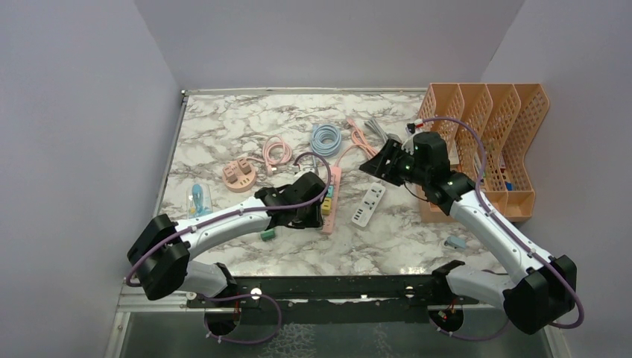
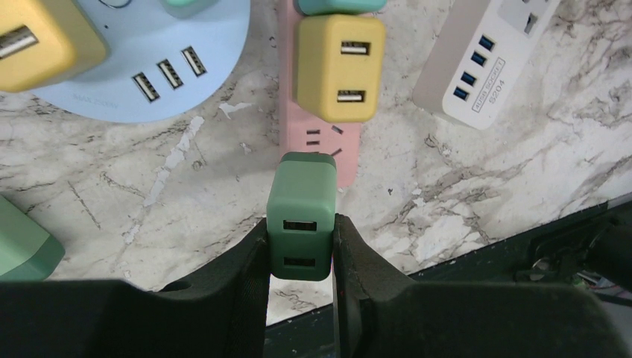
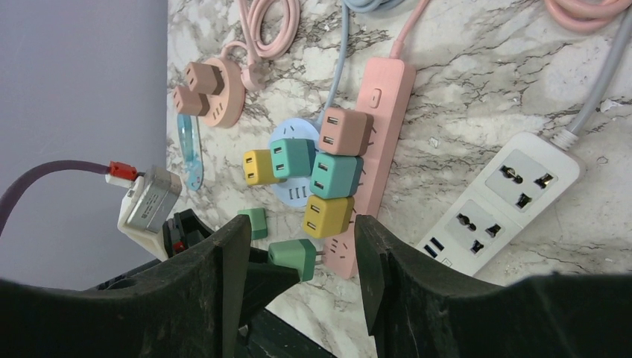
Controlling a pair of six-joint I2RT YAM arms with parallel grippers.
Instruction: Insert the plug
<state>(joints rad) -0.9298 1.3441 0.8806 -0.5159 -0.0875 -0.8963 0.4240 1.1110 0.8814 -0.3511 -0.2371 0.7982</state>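
While my left tool point(image 2: 300, 227) clamps plug point(image 2: 302, 195), prongs show at end socket of strip point(image 2: 347, 160); my right tool point(image 3: 299, 224) hangs wide above worktop point(image 1: 387, 240).

Matt plastics on a marble-look desk point(image 2: 514, 179)
The green charger plug point(image 2: 300, 216) and pink power strip point(image 2: 298, 145) look like smooth, matt plastic; the desk's veined surface is smooth with a slight sheen.
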